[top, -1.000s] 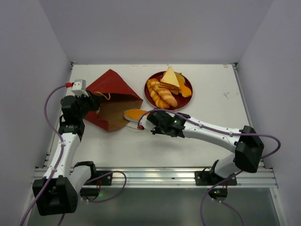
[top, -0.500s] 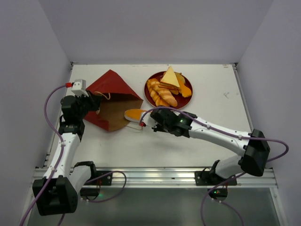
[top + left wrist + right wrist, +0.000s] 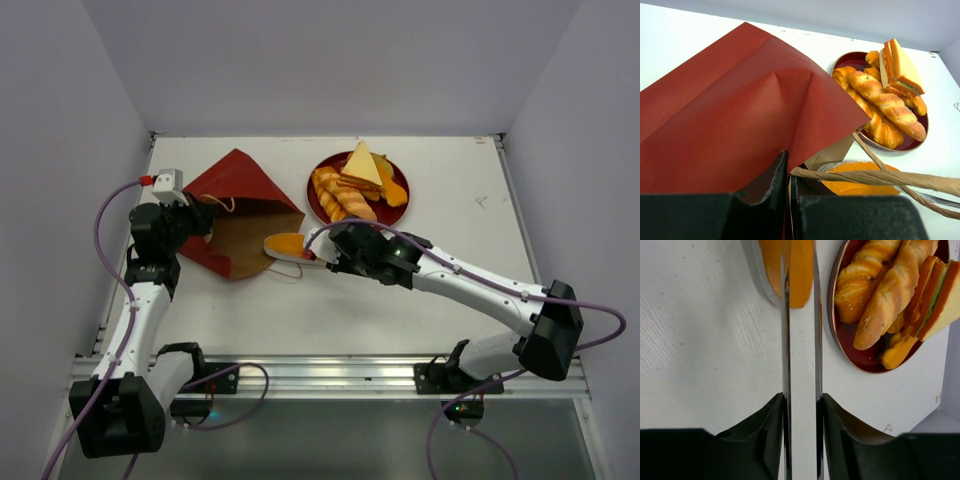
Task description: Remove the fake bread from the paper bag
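Observation:
The dark red paper bag (image 3: 240, 195) lies on its side at the left, its brown mouth facing right. My left gripper (image 3: 205, 222) is shut on the bag's near edge (image 3: 788, 167), and a cord handle (image 3: 880, 177) runs out beside the pinch. An orange long bun (image 3: 285, 243) of fake bread lies at the bag's mouth. My right gripper (image 3: 312, 248) points at it from the right. Its long thin fingers stand slightly open (image 3: 801, 270), their tips over the bun's (image 3: 771, 265) end. More fake bread sits on the plate: braided loaves (image 3: 340, 200) and a sandwich wedge (image 3: 362, 165).
The round dark red plate (image 3: 311, 200) sits right of the bag, just beyond my right gripper, close beside the right finger in the right wrist view (image 3: 867, 357). White walls close in the table on the left, back and right.
My right arm has swung so its gripper moved up towards the bun, and its fingers have parted a little. The left arm, bag and bun have not moved.

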Controlling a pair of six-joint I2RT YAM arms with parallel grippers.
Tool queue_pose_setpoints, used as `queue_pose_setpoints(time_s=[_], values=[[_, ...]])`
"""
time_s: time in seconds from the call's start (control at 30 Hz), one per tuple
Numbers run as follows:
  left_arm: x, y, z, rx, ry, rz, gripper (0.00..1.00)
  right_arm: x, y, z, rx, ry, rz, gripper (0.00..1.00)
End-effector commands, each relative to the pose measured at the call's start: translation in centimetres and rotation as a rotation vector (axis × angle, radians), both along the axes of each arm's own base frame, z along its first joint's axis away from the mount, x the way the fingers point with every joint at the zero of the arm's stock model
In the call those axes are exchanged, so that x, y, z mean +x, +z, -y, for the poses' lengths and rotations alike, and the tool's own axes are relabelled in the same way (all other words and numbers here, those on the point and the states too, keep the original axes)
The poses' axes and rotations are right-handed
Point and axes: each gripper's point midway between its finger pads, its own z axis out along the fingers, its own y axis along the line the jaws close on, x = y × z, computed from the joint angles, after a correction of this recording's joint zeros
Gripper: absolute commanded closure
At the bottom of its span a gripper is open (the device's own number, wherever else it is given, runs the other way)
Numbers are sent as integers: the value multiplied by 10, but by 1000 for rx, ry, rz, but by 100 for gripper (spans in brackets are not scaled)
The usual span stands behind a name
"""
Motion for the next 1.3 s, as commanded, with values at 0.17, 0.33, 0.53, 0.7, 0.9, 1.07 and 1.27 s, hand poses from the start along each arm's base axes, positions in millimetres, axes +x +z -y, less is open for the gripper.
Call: queue_pose_setpoints(time_s=[0.17, 0.33, 0.53, 0.7, 0.9, 1.07, 1.27], values=[[0, 7, 1, 4, -16, 38, 91, 0, -11, -2, -22, 10, -24, 52], [0, 7, 1, 4, -16, 38, 91, 0, -15, -3, -28, 7, -35, 50], [0, 7, 1, 4, -16, 38, 91, -8, -3, -9, 31, 18, -69, 50], [1, 7, 1, 4, -16, 36, 91, -12, 16, -13, 83, 34, -67, 50], [1, 8, 1, 4, -16, 38, 91, -17, 2, -10, 60, 43, -92, 50], [1, 5, 1, 4, -16, 31, 91, -12, -10, -8, 24, 32, -81, 50], [1, 6, 1, 4, -16, 33, 91, 0, -31, -7, -59, 15, -56, 49]])
